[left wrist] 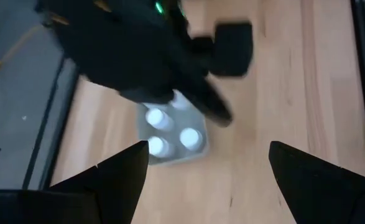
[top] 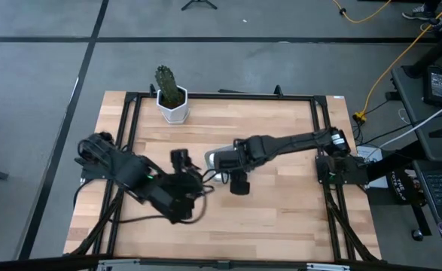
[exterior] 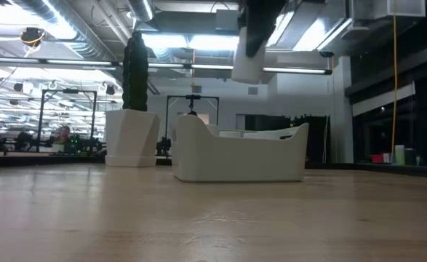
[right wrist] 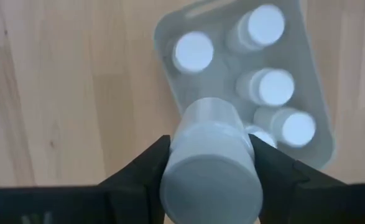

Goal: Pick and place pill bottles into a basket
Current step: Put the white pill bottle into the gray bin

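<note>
My right gripper (right wrist: 210,158) is shut on a white pill bottle (right wrist: 210,180), held above the pale blue-grey basket (right wrist: 170,31). In the low view the bottle (exterior: 247,62) hangs well above the basket (exterior: 238,160). Several white-capped bottles (right wrist: 270,86) stand upright in the basket. The right arm hides most of the basket (top: 209,156) in the high view. My left gripper (left wrist: 210,162) is open and empty, raised to the left of the basket, which its wrist view shows below it (left wrist: 173,158). My right gripper pinches the bottle's round side wall (right wrist: 182,146) between its two fingers, one on each side. The fingers come from above, pointing down. The bottle stands upright in the hold, lifted clear above the basket's near-right part.
A white hexagonal pot with a cactus (top: 172,102) stands at the table's far edge, left of centre; it shows in the low view (exterior: 132,135) too. Bare wood lies to the right of and in front of the basket. A black frame rail (top: 322,128) borders the table.
</note>
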`<state>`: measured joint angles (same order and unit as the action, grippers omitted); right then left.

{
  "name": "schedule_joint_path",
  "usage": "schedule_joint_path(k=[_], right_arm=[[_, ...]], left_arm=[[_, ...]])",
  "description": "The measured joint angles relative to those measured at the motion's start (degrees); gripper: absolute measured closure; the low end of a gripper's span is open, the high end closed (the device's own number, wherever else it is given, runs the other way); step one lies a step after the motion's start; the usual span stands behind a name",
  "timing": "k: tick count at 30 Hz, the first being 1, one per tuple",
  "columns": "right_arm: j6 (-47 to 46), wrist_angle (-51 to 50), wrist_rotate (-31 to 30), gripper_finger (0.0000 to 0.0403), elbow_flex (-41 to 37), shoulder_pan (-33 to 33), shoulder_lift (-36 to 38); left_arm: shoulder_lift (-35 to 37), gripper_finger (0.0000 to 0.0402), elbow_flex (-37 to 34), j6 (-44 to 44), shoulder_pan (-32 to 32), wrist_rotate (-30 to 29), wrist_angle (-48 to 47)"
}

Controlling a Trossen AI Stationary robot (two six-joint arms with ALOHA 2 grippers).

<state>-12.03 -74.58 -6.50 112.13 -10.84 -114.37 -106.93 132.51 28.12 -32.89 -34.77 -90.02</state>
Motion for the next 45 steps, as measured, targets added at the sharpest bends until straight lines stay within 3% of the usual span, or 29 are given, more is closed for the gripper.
schedule_joint_path(k=[9,17,24,31,45], right_arm=[[5.1,3.8,1.2,0.0238,-0.3,2.9,0.0],[4.5,7.2,4.4,0.0238,-9.3,3.1,0.0],[3.7,8.3,6.3,0.0238,-12.2,2.3,-0.1],[6.3,12.2,6.4,0.0238,-12.2,3.3,0.0],[8.2,14.4,8.2,0.0238,-12.2,8.3,-2.9]], left_arm=[[10.8,0.0077,0.0,4.6,-3.6,-11.6,0.0],[21.0,0.0077,0.0,0.0,-5.6,-20.7,0.0],[27.6,0.0077,0.0,-10.2,0.9,-20.1,0.0],[32.1,0.0077,0.0,-11.9,8.8,-19.2,0.0],[32.0,0.0077,0.0,-13.1,9.4,-16.4,0.0]])
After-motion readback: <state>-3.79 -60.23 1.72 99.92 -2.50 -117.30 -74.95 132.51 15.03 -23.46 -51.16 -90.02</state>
